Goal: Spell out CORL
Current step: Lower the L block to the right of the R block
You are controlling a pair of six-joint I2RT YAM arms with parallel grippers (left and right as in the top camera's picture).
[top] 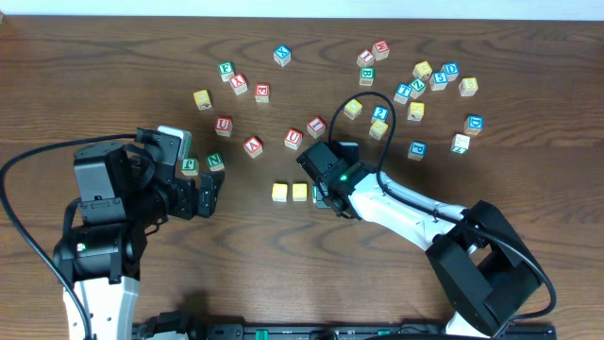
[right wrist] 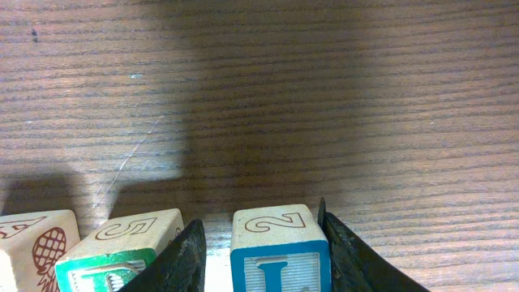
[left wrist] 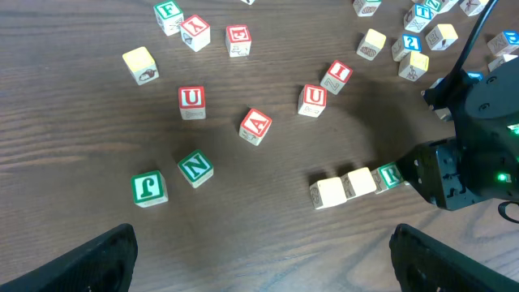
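Two yellow-faced cubes (top: 278, 192) (top: 300, 192) stand side by side near the table's middle. In the left wrist view the same cubes (left wrist: 328, 193) (left wrist: 359, 182) lead to the green-framed R cube (left wrist: 389, 174), all in one row. My right gripper (top: 326, 195) is low at the row's right end. Its jaws straddle the blue-framed L cube (right wrist: 280, 247), which rests just right of the R cube (right wrist: 105, 259). The right finger (right wrist: 349, 255) touches the L cube. A slim gap separates the left finger (right wrist: 182, 259) from it. My left gripper (left wrist: 263, 272) hovers open and empty over bare wood.
Green J (top: 190, 165) and N (top: 215, 161) cubes lie just beyond my left gripper (top: 212, 195). Red-lettered cubes (top: 293, 138) are scattered behind the row. A dense cluster of cubes (top: 420, 85) fills the back right. A black cable (top: 373, 104) loops above the right arm.
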